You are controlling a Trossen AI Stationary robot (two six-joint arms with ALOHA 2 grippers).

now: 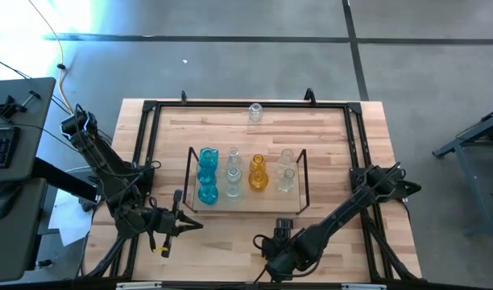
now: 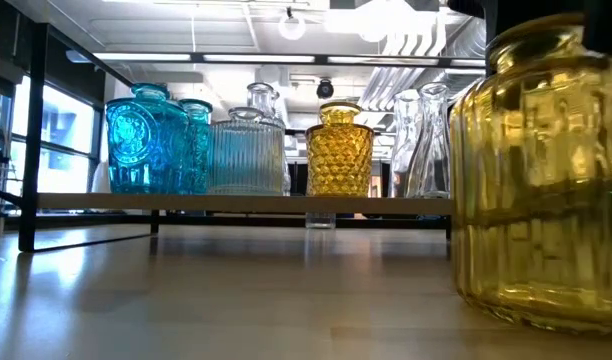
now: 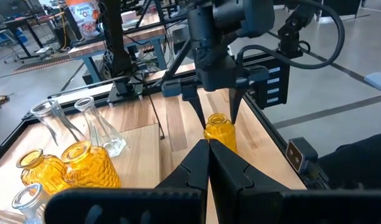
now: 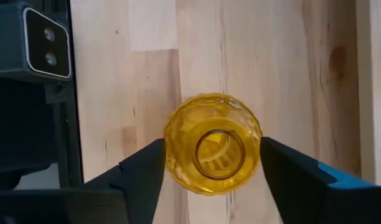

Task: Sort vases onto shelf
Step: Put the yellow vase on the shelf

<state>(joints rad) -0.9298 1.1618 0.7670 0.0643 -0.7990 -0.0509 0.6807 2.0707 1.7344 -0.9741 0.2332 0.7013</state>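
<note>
Near the front edge of the table [image 1: 327, 129], just in front of the shelf [image 1: 245, 211], the right gripper [image 4: 212, 163] hangs straight above an amber vase [image 4: 213, 144] that stands upright on the wood. Its two fingers [image 4: 139, 167] flank the vase's round body, one on each side, spread about as wide as the glass; whether they touch it cannot be told from the wrist view, which looks down into the vase's open mouth. From the left wrist view the same vase [image 3: 220, 132] sits on the table with the right gripper's finger tips coming down on either side of it. In the low view it [image 2: 541, 180] fills the right of the picture, very close to the camera. The left gripper [image 1: 196, 225] waits at the shelf's front left corner, its fingers [image 3: 240, 177] pressed together and holding nothing. On the shelf stand blue vases [image 1: 207, 171] at the left end, clear ribbed ones [image 1: 233, 172] beside them, amber vases [image 1: 258, 176] next, and clear vases [image 1: 287, 173] at the right end. One more clear vase [image 1: 255, 112] stands alone at the far edge of the table, well apart from the shelf.
</note>
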